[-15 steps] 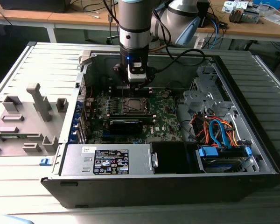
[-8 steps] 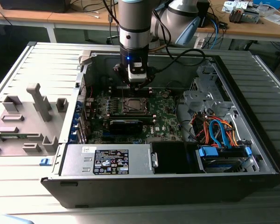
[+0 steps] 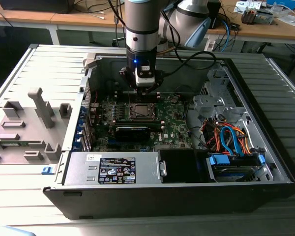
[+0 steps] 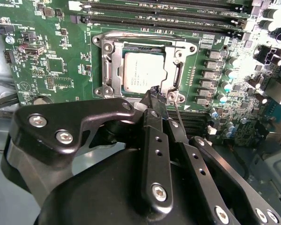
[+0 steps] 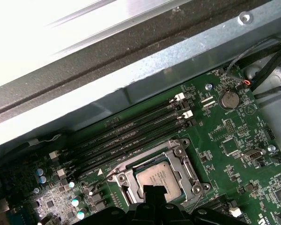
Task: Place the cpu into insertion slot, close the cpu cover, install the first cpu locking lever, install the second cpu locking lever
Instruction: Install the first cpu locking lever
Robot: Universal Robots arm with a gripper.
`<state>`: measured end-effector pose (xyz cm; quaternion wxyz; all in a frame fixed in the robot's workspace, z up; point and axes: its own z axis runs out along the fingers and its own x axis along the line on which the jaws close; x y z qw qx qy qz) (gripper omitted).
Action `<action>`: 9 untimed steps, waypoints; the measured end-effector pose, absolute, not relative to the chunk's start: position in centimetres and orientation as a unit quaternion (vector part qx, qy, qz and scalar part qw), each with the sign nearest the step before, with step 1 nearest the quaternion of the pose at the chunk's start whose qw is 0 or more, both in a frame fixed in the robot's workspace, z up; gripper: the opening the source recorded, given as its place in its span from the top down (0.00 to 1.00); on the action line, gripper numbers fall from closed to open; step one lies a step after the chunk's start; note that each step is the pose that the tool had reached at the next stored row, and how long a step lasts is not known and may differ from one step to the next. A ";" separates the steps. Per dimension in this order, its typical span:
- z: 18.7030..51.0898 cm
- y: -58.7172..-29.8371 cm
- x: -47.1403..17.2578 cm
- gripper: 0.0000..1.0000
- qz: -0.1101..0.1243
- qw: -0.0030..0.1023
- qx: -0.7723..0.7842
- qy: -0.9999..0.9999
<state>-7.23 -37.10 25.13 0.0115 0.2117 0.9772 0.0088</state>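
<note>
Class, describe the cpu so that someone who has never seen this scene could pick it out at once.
Look inside the open computer case at the green motherboard. Beside its long black memory slots sits a silver metal frame, the cpu cover. The cpu is the flat silver-grey square showing through that frame's cut-out, unlike the dark, bristling parts around it.

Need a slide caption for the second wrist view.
The hand at a corner of the cpu cover, closed over the seated cpu on the green motherboard.

A lab or workshop: opened computer case (image 3: pixel 177 194) on slatted metal table (image 3: pixel 49 64), cable-strewn desks (image 3: pixel 64 17) behind.
</note>
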 end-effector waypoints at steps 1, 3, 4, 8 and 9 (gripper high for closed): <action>25.1 -37.1 -7.2 0.89 0.009 0.011 0.211 0.977; 25.1 -37.1 -7.2 0.89 0.009 0.011 0.210 0.978; 25.1 -37.1 -7.2 0.89 0.009 0.011 0.209 0.978; 25.1 -37.1 -7.2 0.89 0.009 0.011 0.207 0.978; 25.1 -37.1 -7.2 0.89 0.009 0.011 0.206 0.978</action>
